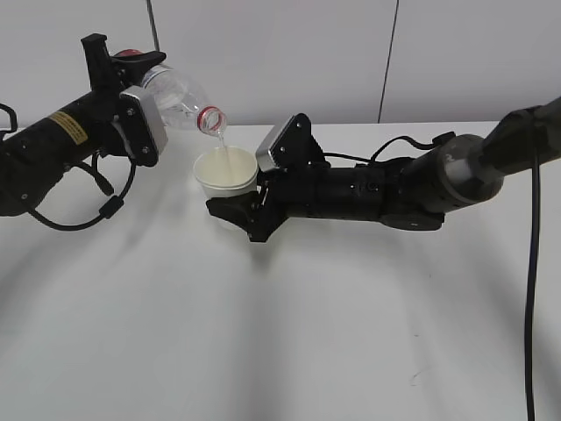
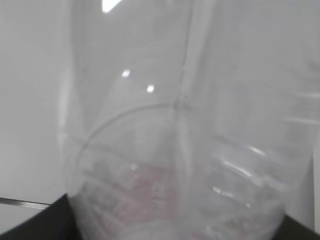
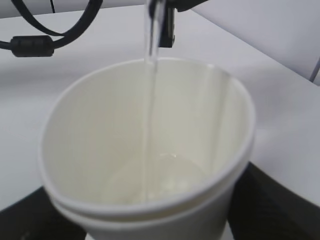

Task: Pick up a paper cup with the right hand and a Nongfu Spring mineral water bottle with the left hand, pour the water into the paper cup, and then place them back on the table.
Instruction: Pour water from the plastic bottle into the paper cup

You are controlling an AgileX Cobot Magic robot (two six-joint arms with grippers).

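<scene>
My left gripper (image 1: 131,70) is shut on the clear Nongfu Spring bottle (image 1: 180,95) and holds it tipped, red-ringed mouth down and to the right. A thin stream of water (image 1: 222,140) falls into the cream paper cup (image 1: 226,170). My right gripper (image 1: 237,209) is shut on the cup and holds it upright just above the white table (image 1: 263,333). In the right wrist view the cup (image 3: 100,130) fills the frame, with the stream (image 3: 149,100) landing in a little water at its bottom. The left wrist view is filled by the blurred bottle (image 2: 190,165).
The left arm's black cable loop (image 1: 96,206) hangs just left of the cup. The right arm (image 1: 421,184) stretches across the table from the right. A grey wall stands behind the table's far edge.
</scene>
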